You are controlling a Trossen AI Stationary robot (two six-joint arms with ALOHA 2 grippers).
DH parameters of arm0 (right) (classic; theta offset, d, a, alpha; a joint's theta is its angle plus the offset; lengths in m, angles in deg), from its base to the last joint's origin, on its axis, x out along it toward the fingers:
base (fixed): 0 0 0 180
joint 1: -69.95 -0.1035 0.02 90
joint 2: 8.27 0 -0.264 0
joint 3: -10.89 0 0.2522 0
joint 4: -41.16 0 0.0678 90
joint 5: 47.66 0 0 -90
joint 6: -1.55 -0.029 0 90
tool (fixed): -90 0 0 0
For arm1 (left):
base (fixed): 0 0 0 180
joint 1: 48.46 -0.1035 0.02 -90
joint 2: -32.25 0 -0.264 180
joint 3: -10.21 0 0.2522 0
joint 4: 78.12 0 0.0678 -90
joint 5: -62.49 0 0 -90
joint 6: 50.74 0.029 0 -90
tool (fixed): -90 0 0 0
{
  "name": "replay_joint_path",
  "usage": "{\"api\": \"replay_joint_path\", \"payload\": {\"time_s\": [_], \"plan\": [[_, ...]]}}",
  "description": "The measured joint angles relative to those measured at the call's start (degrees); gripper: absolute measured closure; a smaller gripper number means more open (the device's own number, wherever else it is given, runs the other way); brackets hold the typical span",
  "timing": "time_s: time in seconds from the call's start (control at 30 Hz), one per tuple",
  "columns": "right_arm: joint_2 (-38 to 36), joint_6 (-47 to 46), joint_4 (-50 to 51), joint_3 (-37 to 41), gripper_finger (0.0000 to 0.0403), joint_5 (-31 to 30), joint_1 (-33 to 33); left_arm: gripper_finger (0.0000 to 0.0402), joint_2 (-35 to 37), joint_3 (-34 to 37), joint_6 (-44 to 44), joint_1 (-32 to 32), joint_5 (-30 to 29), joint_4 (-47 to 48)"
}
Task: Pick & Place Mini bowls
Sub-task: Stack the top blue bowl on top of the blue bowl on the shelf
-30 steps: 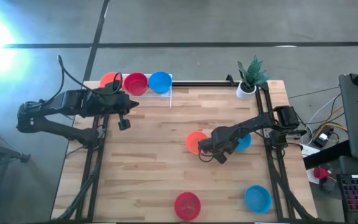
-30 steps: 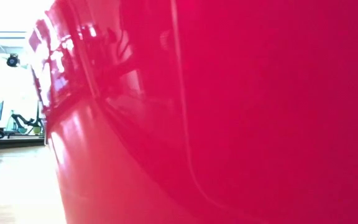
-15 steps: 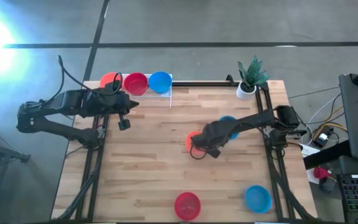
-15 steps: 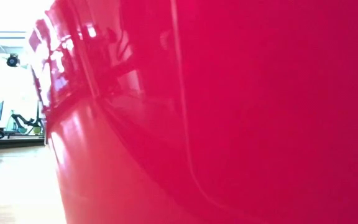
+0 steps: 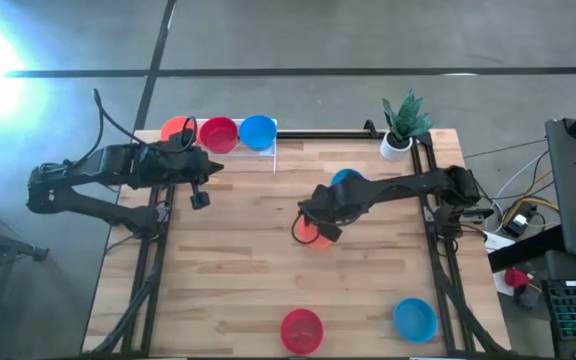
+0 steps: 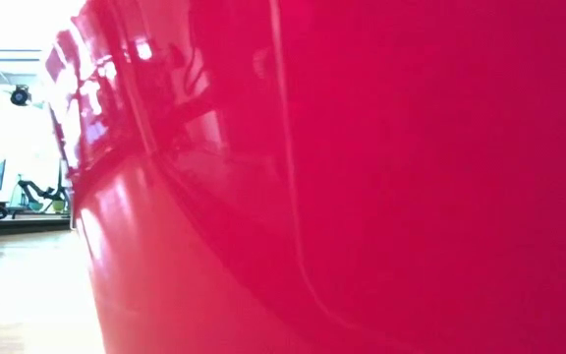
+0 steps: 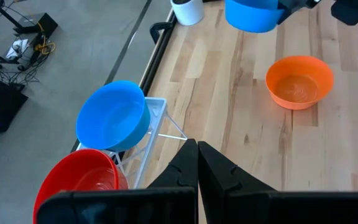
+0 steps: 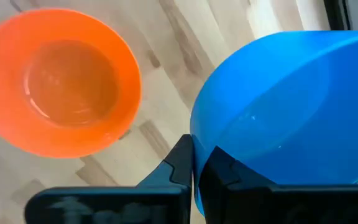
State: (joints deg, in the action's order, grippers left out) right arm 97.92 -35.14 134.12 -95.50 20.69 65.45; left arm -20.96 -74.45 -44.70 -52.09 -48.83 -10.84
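My right gripper (image 5: 325, 207) (image 8: 196, 155) is over the middle of the table, shut on a blue mini bowl (image 5: 346, 180) (image 7: 252, 14) that is lifted off the wood. Just below it an orange mini bowl (image 5: 308, 233) (image 8: 58, 81) stands upright on the table. At the far left, orange (image 5: 176, 127), red (image 5: 218, 133) and blue (image 5: 257, 131) mini bowls lean in a white wire rack (image 7: 160, 124). My left gripper (image 5: 215, 166) (image 7: 197, 155) hovers shut and empty beside the rack. My right gripper pinches the blue bowl's rim (image 8: 199, 134) between its two fingers, one on each side of the wall. The fingers come steeply from above. The bowl is lifted clear of the table and tilted, above and beside the orange bowl.
A red bowl (image 5: 301, 330) stands at the near edge and fills the low view (image 6: 362, 177). Another blue bowl (image 5: 415, 318) is near the front right. A white pot with a green plant (image 5: 400, 130) stands at the far right corner. Bare wood lies between rack and orange bowl.
My right gripper has risen and gone toward the table's left and far side, tipping and rolling its wrist. The blue bowl in its hold has come up off the table from right of the orange bowl and now hangs beyond it.
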Motion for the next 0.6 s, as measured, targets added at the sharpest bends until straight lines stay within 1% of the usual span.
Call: {"api": "replay_joint_path", "payload": {"time_s": [0.13,0.4,0.6], "plan": [[0.0,4.4,-0.1,-2.1,0.0395,0.0,0.7,0.0399,0.0,0.0,0.0,0.0,0.0,0.0],[0.0,9.8,-0.4,-5.3,0.0395,-0.9,4.1,0.0399,0.0,0.0,0.4,0.0,0.0,0.0],[0.0,17.2,-0.7,-9.1,0.0394,-0.9,7.0,0.0399,0.0,0.0,1.4,0.0,0.0,0.0]]}}
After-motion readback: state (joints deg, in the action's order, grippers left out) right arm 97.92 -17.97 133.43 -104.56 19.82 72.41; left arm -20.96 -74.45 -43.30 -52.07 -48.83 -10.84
